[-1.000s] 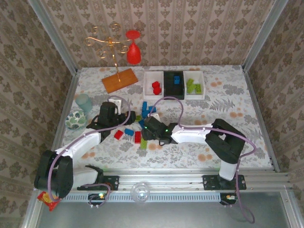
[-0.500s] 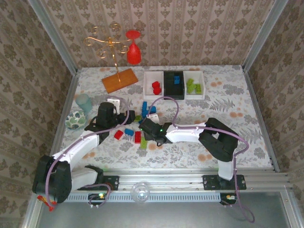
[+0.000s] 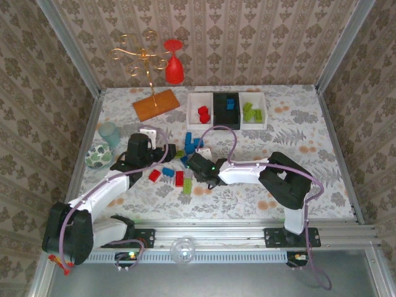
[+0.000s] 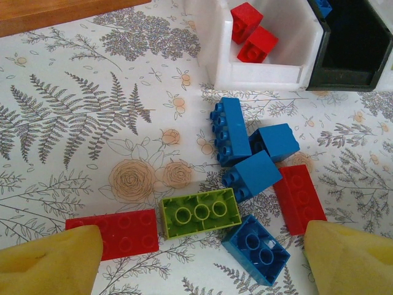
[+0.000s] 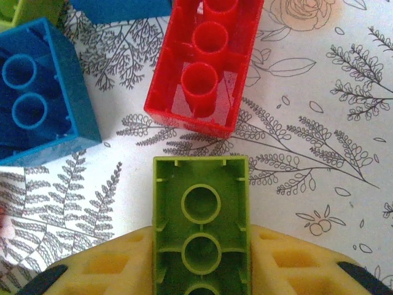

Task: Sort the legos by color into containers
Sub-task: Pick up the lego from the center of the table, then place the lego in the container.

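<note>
The right gripper [image 5: 201, 261] is pinching a lime green brick [image 5: 201, 203] by its long sides. Its two yellow fingers [image 5: 104, 264] press on the brick from left and right. The brick shows its hollow underside to the wrist camera, and I cannot tell if it rests on the table or is a little above it. Just in front of it lies a red brick [image 5: 206, 67], also upside down, and to the left a blue brick [image 5: 40, 98], upside down too.

The left gripper [image 4: 199, 261] hangs over the loose bricks with its fingers spread wide, holding nothing. Between the fingers I see a second green brick [image 4: 199, 212], a flat red brick [image 4: 116, 233] touching it, and several blue bricks [image 4: 230, 129] close together.

From above, the three trays stand in one row at the far side of the table. There is a white tray [image 3: 199, 125] with red bricks, touching it a black tray [image 3: 226, 125] with blue ones, and then a second white tray [image 3: 253, 127] with green ones. The loose pile [image 3: 176, 173] lies between the two arms. An orange board [image 3: 156, 103] lies left of the trays.
</note>
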You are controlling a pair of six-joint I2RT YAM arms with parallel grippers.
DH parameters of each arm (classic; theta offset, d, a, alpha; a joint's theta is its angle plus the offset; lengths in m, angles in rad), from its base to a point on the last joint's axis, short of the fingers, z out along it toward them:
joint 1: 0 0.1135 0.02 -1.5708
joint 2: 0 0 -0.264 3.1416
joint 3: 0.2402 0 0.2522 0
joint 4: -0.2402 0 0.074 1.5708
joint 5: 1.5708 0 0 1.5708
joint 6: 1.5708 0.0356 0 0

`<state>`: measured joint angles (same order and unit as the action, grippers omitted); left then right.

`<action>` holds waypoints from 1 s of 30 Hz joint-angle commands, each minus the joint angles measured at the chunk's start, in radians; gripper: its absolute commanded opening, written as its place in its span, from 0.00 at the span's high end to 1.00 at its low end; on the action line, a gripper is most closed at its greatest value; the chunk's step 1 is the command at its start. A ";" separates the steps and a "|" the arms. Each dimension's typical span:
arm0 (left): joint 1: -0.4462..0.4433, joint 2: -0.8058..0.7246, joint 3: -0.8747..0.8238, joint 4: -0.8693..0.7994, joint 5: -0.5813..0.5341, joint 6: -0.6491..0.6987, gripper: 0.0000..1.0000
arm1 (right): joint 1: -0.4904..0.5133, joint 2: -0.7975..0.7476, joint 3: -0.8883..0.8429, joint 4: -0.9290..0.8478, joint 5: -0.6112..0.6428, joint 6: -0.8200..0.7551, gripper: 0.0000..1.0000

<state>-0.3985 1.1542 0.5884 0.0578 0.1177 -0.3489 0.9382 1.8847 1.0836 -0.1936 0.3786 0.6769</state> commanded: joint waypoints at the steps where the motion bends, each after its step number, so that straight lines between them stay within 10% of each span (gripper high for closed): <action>1: -0.003 -0.004 -0.007 0.020 0.021 -0.017 0.13 | -0.018 -0.065 -0.056 0.022 0.017 -0.022 0.66; 12: -0.106 -0.004 0.021 0.056 0.019 0.008 0.13 | -0.412 -0.454 -0.156 0.035 -0.001 -0.206 0.67; 18: -0.151 0.029 0.046 0.045 0.001 0.016 0.13 | -0.667 -0.278 0.058 0.049 -0.097 -0.258 0.66; 30: -0.198 0.052 0.097 -0.081 -0.045 0.012 0.14 | -0.777 0.148 0.496 -0.032 -0.202 -0.288 0.49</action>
<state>-0.5888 1.2026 0.6548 0.0525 0.1078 -0.3470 0.1612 2.0350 1.5208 -0.1703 0.2157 0.4244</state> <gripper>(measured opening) 0.866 0.486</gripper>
